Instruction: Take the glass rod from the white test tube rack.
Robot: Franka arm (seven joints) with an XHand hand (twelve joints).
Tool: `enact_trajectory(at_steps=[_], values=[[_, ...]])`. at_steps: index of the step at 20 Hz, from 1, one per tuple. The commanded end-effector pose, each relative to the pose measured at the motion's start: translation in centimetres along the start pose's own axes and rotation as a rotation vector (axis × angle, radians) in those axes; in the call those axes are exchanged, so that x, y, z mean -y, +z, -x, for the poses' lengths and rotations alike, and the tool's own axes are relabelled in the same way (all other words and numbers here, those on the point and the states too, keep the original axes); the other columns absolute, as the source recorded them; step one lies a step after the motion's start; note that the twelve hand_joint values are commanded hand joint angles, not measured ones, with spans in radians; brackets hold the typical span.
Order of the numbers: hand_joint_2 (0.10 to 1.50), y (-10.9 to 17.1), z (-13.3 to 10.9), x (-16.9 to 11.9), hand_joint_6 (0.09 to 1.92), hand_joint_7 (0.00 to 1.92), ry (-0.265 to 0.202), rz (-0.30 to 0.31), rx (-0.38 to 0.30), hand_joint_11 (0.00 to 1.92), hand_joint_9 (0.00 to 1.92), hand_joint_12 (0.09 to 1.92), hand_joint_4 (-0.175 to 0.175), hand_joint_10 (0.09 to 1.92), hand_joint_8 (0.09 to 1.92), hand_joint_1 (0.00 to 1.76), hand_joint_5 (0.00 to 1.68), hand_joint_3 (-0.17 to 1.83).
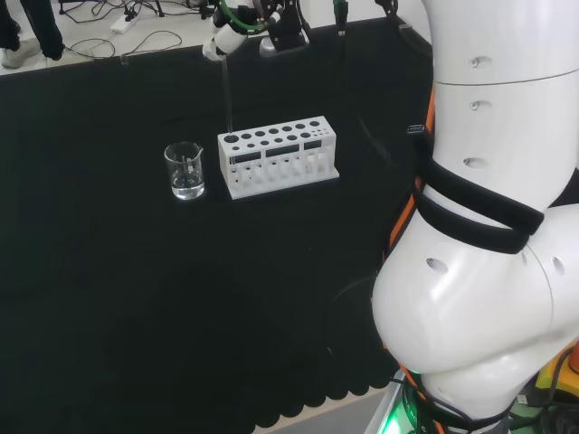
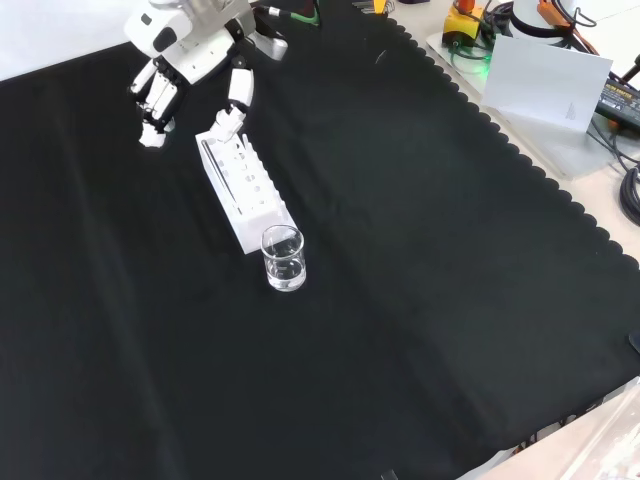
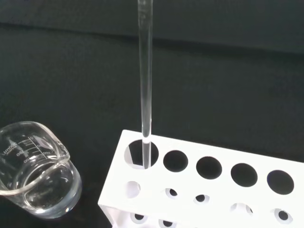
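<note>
Hand (image 2: pixel 190 55) open at the rod (image 3: pixel 145 90) top, tip low in the rack (image 1: pixel 277 155) end hole by the beaker (image 1: pixel 185 170); I'd lift straight.

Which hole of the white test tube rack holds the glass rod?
The end hole nearest the clear glass beaker: the clear glass rod stands upright in it; the white rack's other holes look empty.

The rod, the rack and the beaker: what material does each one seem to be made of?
The rod looks like clear glass: see-through, with bright edge glints. The rack looks like matte white plastic, opaque, with clean round holes, though painted metal is possible. The beaker looks like clear glass, possibly plastic, glossy with printed marks.
</note>
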State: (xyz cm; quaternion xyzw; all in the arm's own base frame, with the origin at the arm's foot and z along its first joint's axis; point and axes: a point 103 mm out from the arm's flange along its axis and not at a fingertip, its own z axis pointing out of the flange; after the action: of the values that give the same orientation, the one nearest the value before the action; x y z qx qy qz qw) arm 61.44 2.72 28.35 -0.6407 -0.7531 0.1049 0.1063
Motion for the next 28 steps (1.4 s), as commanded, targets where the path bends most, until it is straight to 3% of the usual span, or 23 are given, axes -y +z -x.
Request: enact_trajectory(at_steps=[1,6,11,14,28], values=[[0.91,1.0,0.5,-0.5,0.12,0.45,0.004,-0.032,-0.001,0.25,0.71,1.36,-0.166,0.79,0.83,0.55,0.41,0.47],[0.91,1.4,0.6,-0.6,0.18,0.51,0.01,-0.042,0.001,0.37,0.82,1.34,-0.17,0.8,0.83,0.56,0.44,0.47],[0.91,1.6,0.5,-0.6,0.52,0.66,0.007,-0.053,0.0,0.52,0.93,1.31,-0.175,0.83,0.83,0.58,0.38,0.48],[0.91,1.7,0.4,-0.7,0.63,0.7,0.0,-0.056,-0.004,0.59,0.97,1.29,-0.175,0.85,0.85,0.61,0.36,0.48],[0.9,2.5,-0.7,-1.1,0.85,0.86,-0.023,-0.062,-0.016,1.05,1.19,1.16,-0.175,0.87,0.98,0.79,0.5,0.54]])
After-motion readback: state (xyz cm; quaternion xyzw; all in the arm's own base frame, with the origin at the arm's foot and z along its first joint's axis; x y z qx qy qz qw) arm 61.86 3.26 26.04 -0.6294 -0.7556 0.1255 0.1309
